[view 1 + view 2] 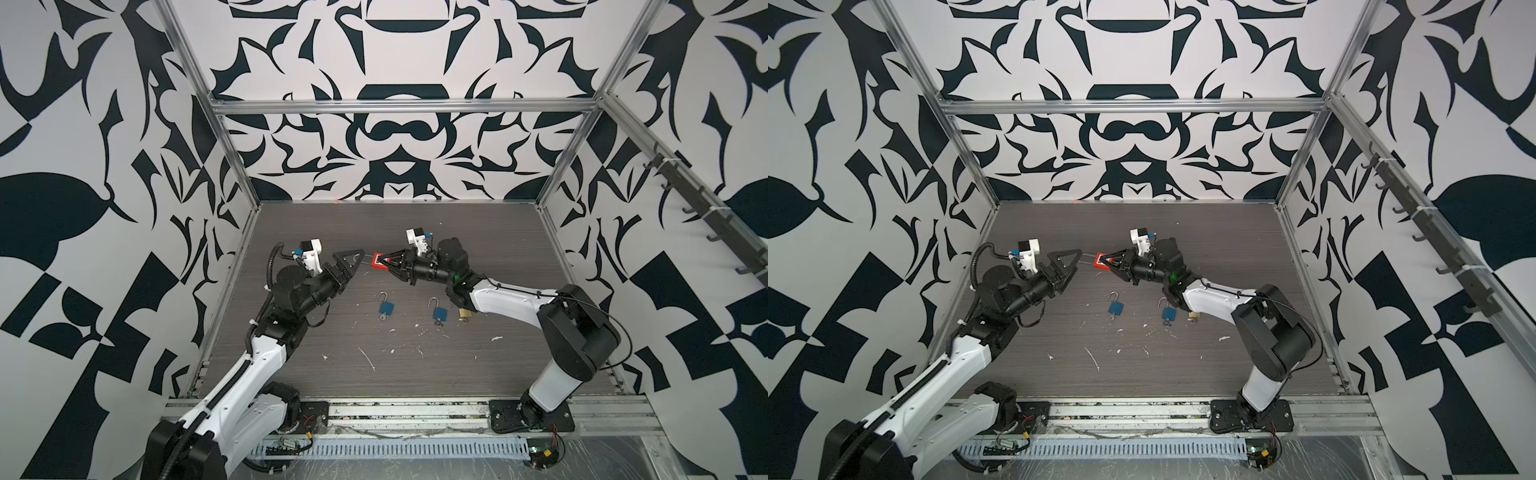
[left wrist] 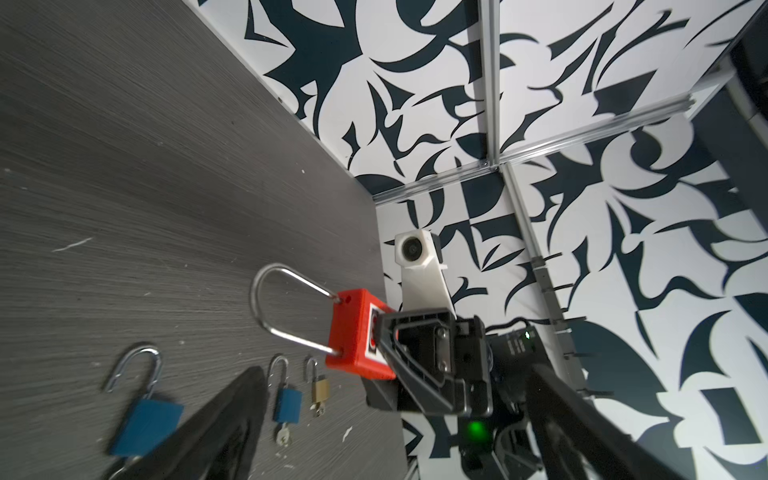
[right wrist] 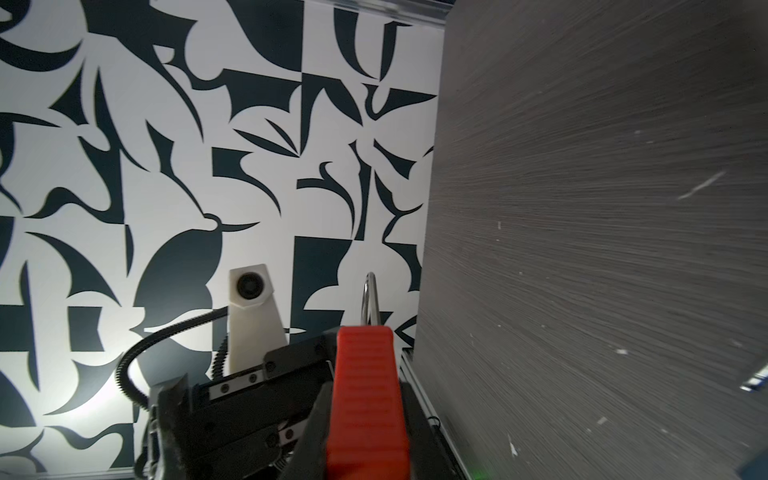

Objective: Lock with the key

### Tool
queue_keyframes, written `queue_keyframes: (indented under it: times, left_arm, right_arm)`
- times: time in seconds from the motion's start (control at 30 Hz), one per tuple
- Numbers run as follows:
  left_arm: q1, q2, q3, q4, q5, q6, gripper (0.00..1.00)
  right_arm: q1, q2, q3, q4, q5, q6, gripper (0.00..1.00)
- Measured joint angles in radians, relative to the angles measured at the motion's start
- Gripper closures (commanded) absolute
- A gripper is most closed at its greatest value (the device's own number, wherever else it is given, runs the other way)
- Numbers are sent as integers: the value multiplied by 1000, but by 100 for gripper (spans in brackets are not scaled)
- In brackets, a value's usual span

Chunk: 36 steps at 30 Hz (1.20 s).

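Note:
A red padlock [image 1: 379, 262] [image 1: 1100, 260] hangs above the table at mid-back. My right gripper [image 1: 388, 266] [image 3: 365, 415] is shut on its red body [image 3: 365, 395]. Its long steel shackle [image 2: 266, 299] points toward the left arm, and both legs enter the body. My left gripper [image 1: 356, 266] [image 1: 1076, 261] is open, its fingertips right by the shackle's bow without holding it. I see no key on the red padlock; its far end is hidden by the right gripper's fingers [image 2: 424, 361].
Two blue padlocks [image 1: 386, 307] [image 1: 440, 312] lie on the table with open shackles, each with a key [image 2: 284, 436] in its base. A small brass padlock [image 1: 464, 314] lies under the right forearm. Patterned walls enclose the table on three sides.

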State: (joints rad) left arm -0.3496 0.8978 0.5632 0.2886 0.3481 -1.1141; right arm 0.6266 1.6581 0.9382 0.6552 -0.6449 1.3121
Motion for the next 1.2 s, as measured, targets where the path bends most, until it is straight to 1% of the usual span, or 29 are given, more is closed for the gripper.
queue_keyframes:
  times: [0.13,0.17,0.23,0.3,0.5,0.7,0.97,1.2]
  left_arm:
    - [0,-40,25,-152,8,70,0]
    - [0,-40,25,-182,20,80,2]
    - [0,-30,23,-219,57,96,5]
    - [0,-18,6,-212,102,100,6]
    - [0,-16,-98,-143,195,67,8]
    - [1,-17,-108,-101,236,52,9]
    - [2,-3,-118,-34,277,27,9]
    - [3,43,-134,80,332,-30,11]
  right_arm:
    - [-14,-84,-1,-189,2,-154,100]
    - [-14,-111,-2,-238,2,-198,100]
    - [-24,-153,-2,-299,-12,-250,100]
    - [-37,-177,-7,-330,-40,-286,100]
    - [-64,-227,-97,-373,-47,-353,100]
    - [-62,-266,-104,-391,-55,-394,100]
    - [-62,-265,-104,-397,-59,-409,100]
    - [-62,-265,-103,-397,-72,-426,100]
